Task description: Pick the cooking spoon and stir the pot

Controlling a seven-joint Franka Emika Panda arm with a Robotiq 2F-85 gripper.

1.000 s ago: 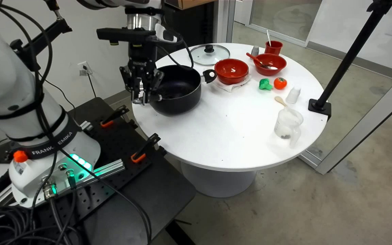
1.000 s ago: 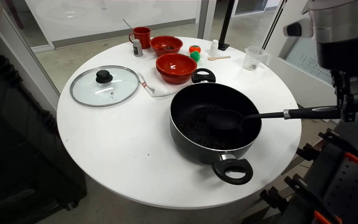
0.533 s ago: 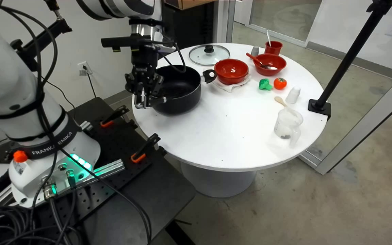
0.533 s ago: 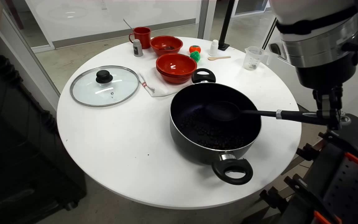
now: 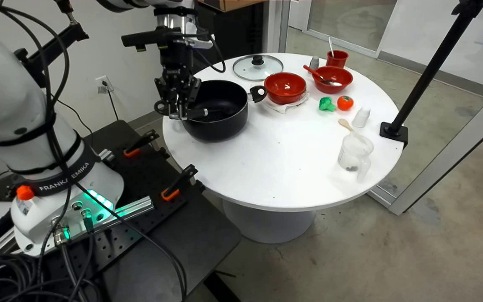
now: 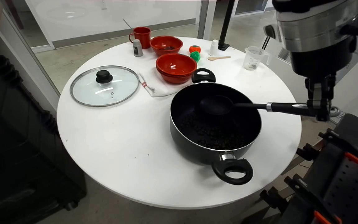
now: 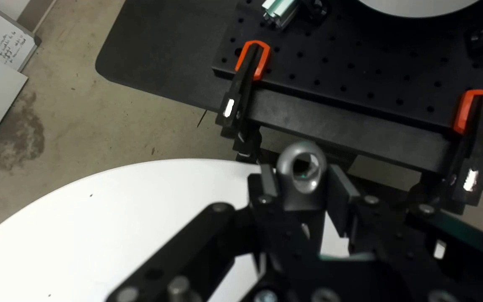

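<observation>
The black pot [image 6: 183,140] stands on the white table with dark small bits on its floor; it also shows in an exterior view [image 5: 222,130]. The cooking spoon [image 6: 216,105] has its oval head inside the pot, and its shaft passes over the rim. I cannot tell whether the head touches the pot floor. My gripper [image 6: 321,112] is shut on the spoon's handle near its end, outside the pot; it also shows in an exterior view [image 5: 177,112]. In the wrist view the grey ring end of the spoon [image 7: 303,202] sits between the gripper's fingers [image 7: 302,184].
Stacked red bowls [image 6: 176,70] on a cloth [image 6: 158,85] stand close to the pot's far handle. A glass lid [image 6: 104,90] lies beside them. A measuring cup [image 6: 253,59], a wooden spoon [image 6: 218,58] and a red mug [image 6: 142,37] stand farther off. Clamps [image 7: 245,84] edge the robot's bench.
My gripper has moved toward the pot, dipped slightly and risen again. The spoon's head has moved within the pot toward the side near the red bowls. The pot has not moved.
</observation>
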